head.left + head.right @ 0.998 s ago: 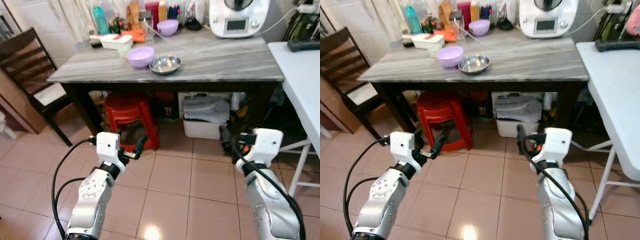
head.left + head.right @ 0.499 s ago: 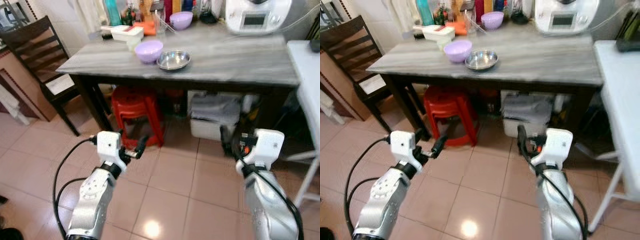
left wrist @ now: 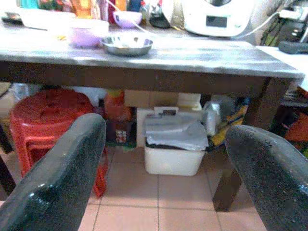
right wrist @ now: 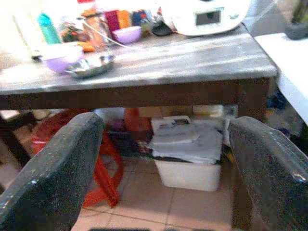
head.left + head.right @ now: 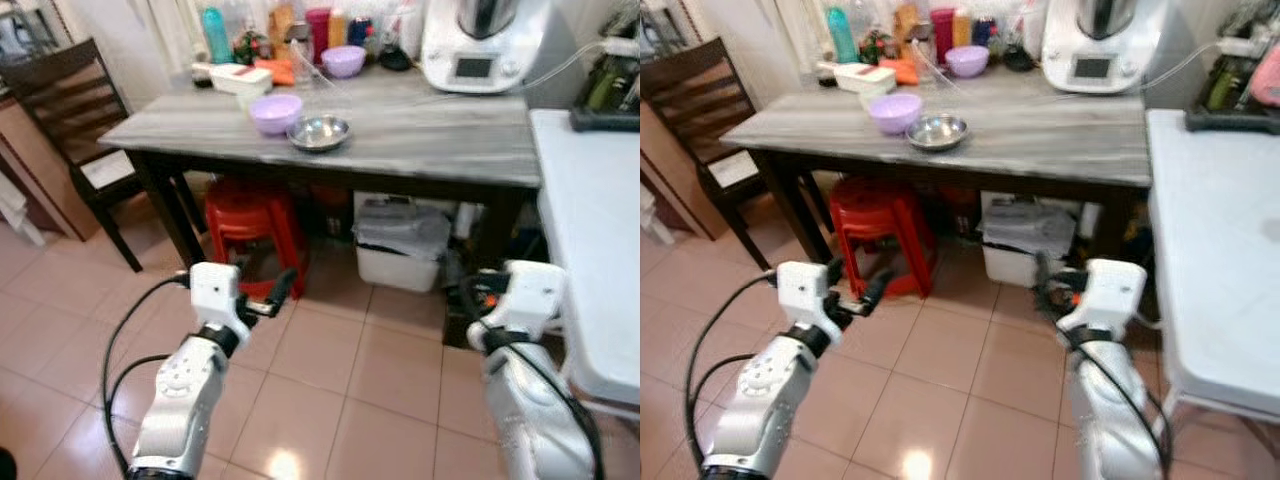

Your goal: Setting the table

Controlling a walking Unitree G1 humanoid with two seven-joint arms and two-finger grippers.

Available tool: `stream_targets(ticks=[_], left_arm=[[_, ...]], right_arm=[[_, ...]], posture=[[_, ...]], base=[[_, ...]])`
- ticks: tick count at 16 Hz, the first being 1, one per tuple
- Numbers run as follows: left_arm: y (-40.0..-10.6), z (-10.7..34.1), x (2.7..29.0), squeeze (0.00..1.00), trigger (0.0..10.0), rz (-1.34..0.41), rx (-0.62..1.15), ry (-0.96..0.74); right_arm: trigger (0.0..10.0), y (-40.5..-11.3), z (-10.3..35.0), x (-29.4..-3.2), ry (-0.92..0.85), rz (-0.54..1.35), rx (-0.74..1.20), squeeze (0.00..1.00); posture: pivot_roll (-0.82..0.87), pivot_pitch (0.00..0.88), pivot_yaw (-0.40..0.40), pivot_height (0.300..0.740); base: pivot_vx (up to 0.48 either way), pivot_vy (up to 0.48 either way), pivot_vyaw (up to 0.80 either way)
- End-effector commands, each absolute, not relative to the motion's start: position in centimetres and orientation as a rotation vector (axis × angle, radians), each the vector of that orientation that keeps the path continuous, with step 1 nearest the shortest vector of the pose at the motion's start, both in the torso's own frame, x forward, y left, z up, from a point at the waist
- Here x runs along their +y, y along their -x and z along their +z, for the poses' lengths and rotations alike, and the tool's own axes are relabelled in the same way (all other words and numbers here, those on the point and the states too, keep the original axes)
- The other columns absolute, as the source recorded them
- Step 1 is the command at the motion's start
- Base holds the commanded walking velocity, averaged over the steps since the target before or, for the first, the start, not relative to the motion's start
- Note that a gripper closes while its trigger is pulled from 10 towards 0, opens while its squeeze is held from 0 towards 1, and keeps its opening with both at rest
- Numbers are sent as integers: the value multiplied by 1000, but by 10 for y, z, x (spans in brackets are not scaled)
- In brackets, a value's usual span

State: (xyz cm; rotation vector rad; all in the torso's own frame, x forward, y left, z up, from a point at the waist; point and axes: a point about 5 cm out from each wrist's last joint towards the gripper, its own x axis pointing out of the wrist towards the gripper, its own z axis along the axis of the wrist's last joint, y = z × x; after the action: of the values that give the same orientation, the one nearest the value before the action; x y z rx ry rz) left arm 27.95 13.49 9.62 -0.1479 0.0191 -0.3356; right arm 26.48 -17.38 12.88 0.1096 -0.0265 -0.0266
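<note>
- We're standing back from the grey-topped surface (image 5: 420, 130), both arms held out at about table-top height.
- Our left hand (image 5: 262, 296) hangs out in front of the red stool (image 5: 250, 215), fingers (image 3: 62, 178) spread wide apart with nothing between them.
- Our right hand (image 4: 159, 168) is just as wide: its two black fingers (image 4: 53, 173) stand well apart and hold nothing, pointing toward the space under the surface.
- Up top, near the front edge on the left half, a lilac bowl (image 5: 276, 112) sits just beside a steel bowl (image 5: 319, 132); we can't tell whether they touch.
- Further back, a second lilac bowl (image 5: 344, 60) sits among bottles (image 5: 213, 22) and jars near the wall.
- A white lidded box (image 5: 233, 77) lies behind the front lilac bowl, with something orange just beside it.
- A white kitchen machine (image 5: 480, 45) stands at the back right of the surface.
- Underneath, a white bin (image 5: 400, 245) covered with a grey bag sits right of the red stool.
- A dark wooden chair (image 5: 70, 130) stands at the left end of the surface.
- A white table (image 5: 590, 230) runs along our right side.
</note>
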Motion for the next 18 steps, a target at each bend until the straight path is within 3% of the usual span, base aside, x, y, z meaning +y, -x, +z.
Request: stream_targets(ticks=[1, 5, 10, 18], left_arm=[[-281, 98, 136, 0, 10000, -330, 15, 150], [-283, 100, 131, 0, 10000, -345, 5, 154], [-282, 101, 130, 0, 10000, -343, 1, 159], [-284, 103, 129, 0, 10000, -353, 0, 160]], right_arm=[[10000, -266, 130, -174, -102, -31, -35, 0], [10000, -269, 131, -170, -110, -29, -42, 0], [10000, -272, 131, -167, -120, -22, -48, 0], [10000, -277, 133, -161, -132, -14, -58, 0]], posture=[[-104, 0, 125, 740], [-100, 0, 132, 740], [-93, 1, 136, 740], [-89, 18, 141, 740]], base=[[0, -296, 0], [0, -304, 0], [0, -316, -529], [0, -328, 0]])
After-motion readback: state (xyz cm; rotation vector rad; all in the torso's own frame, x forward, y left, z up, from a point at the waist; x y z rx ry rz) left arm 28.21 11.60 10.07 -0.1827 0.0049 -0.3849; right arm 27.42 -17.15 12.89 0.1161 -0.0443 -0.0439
